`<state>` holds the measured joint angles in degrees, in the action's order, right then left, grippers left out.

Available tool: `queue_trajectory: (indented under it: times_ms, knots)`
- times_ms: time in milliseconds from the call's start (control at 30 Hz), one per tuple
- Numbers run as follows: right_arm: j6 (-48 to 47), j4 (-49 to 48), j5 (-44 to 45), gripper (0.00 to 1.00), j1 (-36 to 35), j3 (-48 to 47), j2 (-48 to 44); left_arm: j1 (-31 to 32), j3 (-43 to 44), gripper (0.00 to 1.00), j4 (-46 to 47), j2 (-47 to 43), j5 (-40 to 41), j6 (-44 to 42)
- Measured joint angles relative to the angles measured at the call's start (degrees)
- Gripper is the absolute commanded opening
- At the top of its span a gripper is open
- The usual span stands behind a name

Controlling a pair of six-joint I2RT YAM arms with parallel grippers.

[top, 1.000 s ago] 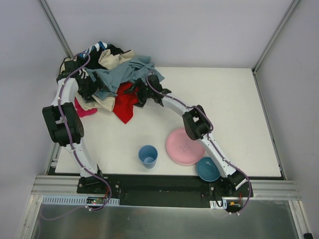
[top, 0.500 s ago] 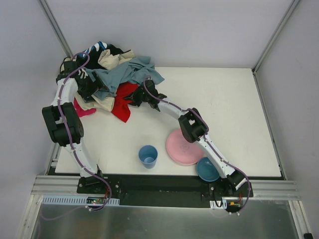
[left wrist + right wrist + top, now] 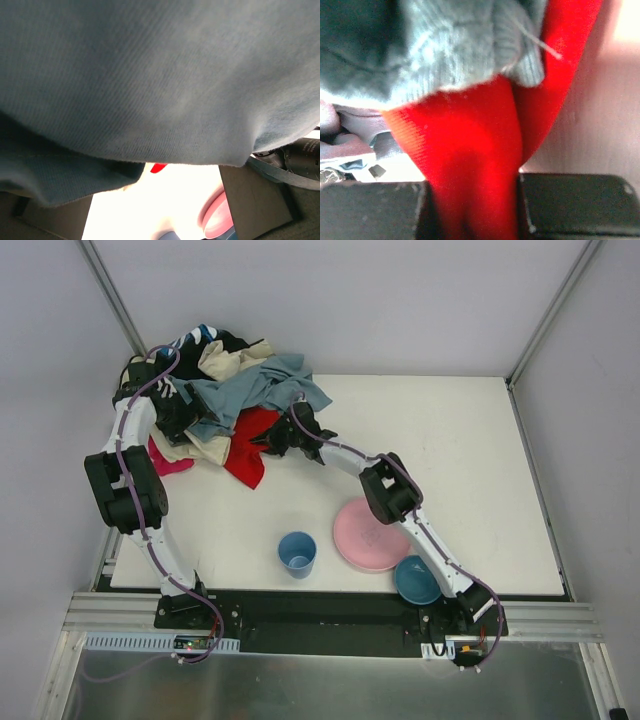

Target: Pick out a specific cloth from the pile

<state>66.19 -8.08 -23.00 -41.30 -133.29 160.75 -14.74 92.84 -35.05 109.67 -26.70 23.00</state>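
Observation:
The cloth (image 3: pixel 247 452), bright red, lies at the front edge of the pile (image 3: pixel 215 375) with its tip on the table. My right gripper (image 3: pixel 270 438) is at its right side, shut on it. In the right wrist view a fold of the red cloth (image 3: pixel 470 160) is pinched between the dark fingers (image 3: pixel 575 205), and a grey-blue garment (image 3: pixel 445 45) lies over it. My left gripper (image 3: pixel 188 412) sits at the pile, over that grey-blue garment (image 3: pixel 150 75). It stands open (image 3: pixel 155 210), with that garment between its fingers (image 3: pixel 257 200).
A pink plate (image 3: pixel 368 533), a blue cup (image 3: pixel 297 553) and a blue bowl (image 3: pixel 417 580) stand near the front of the table. A small magenta cloth (image 3: pixel 170 462) pokes out at the pile's left front. Grey walls close in the back corner.
My right gripper has come down a little onto the red cloth and shut on it. The left arm has stayed where it was.

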Motion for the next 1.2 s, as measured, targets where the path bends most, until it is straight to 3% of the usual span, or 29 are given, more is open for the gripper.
queue_trajectory:
  times_ms: [300,867,1200]
  knots:
    - [-7.4,6.5,-0.2,0.01,1.1,5.2,-6.4,0.0,0.0,0.94,0.0,0.0,-0.3,0.0]
    - [-21.5,20.7,0.4,0.01,2.1,6.4,-15.9,0.0,-0.2,0.95,-0.2,0.0,-1.6,0.2]
    - [-26.3,19.0,0.6,0.01,3.1,22.4,-25.8,0.1,-3.3,0.98,0.2,-4.3,-2.6,0.1]
